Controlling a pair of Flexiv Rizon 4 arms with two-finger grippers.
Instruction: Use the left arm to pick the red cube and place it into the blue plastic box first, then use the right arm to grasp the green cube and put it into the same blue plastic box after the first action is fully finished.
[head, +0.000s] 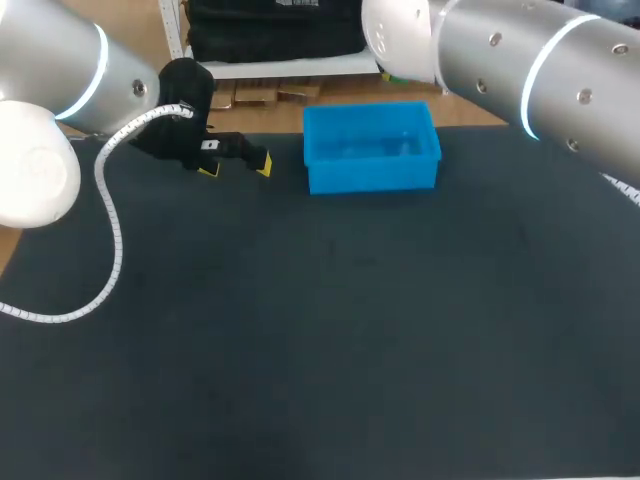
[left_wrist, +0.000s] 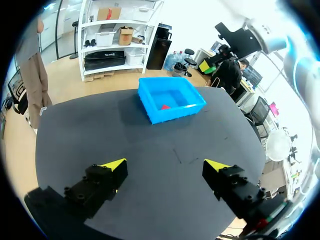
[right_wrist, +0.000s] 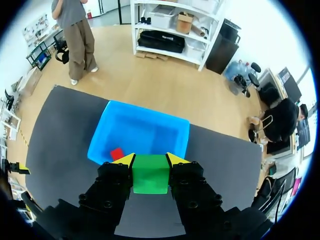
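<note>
Surroundings: dark table in a bright lab room with a wood floor.

The table (head: 330, 330) has a matte black top, evenly lit, with a soft diffuse sheen and faint scuff marks near the centre. Beyond its far edge is a light wood floor (right_wrist: 165, 85). On the far side, slightly left, stands a white open shelving unit (left_wrist: 117, 35). It holds cardboard boxes (left_wrist: 125, 36) and white bins, with a long black bag (left_wrist: 104, 59) on a lower shelf and loose cardboard on the floor beneath. A black cabinet (left_wrist: 159, 46) stands just right of the shelving, and office chairs (left_wrist: 189, 56) are farther right. The far wall (left_wrist: 200, 20) is white and strongly lit.
</note>
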